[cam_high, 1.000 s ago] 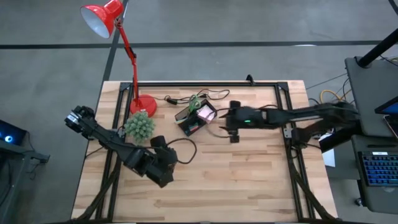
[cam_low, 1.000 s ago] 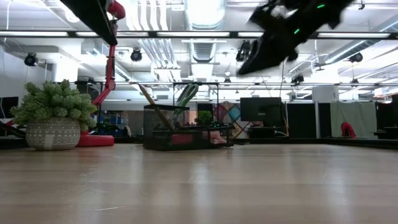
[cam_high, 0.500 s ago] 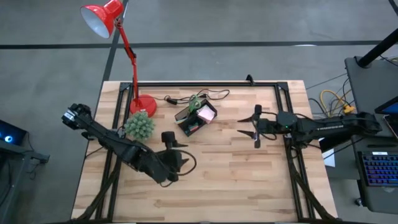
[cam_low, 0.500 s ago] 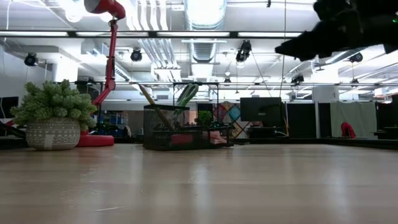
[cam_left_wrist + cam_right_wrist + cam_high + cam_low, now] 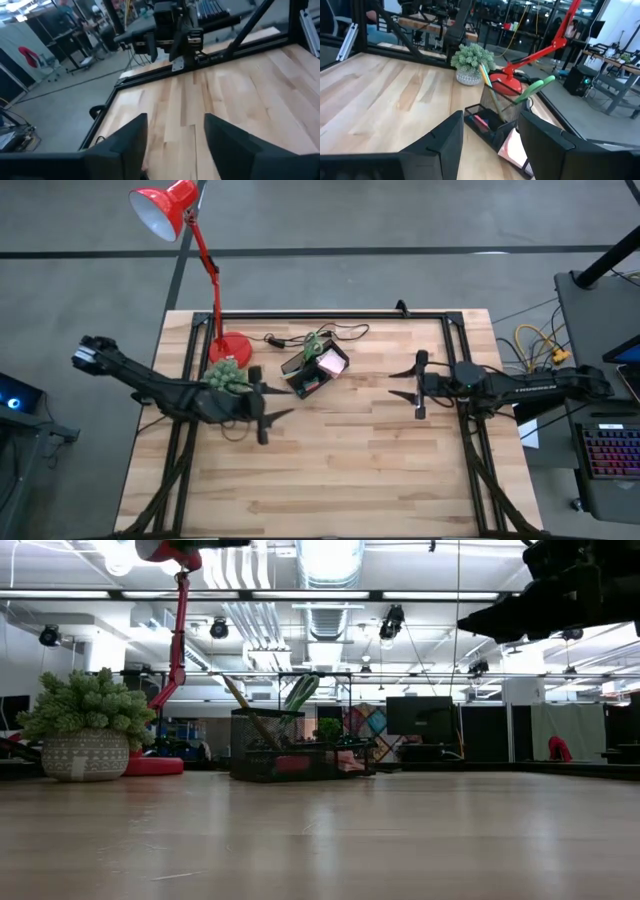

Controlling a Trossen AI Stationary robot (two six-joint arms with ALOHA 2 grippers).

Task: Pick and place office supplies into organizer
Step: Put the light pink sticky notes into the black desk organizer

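Our right gripper has its fingers apart and holds nothing, well off to the side of the organizer. Our left gripper is apart and empty too, near the plant. The green scissors and pencil stand in the organizer, so we think the tidying is done.

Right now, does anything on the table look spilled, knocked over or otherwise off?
Nothing stands out. The organizer sits at an angle to the table edges but is upright, supplies inside it. The plant and lamp stand upright. No loose items show on the wood. Both grippers, left and right, hang empty with jaws open.
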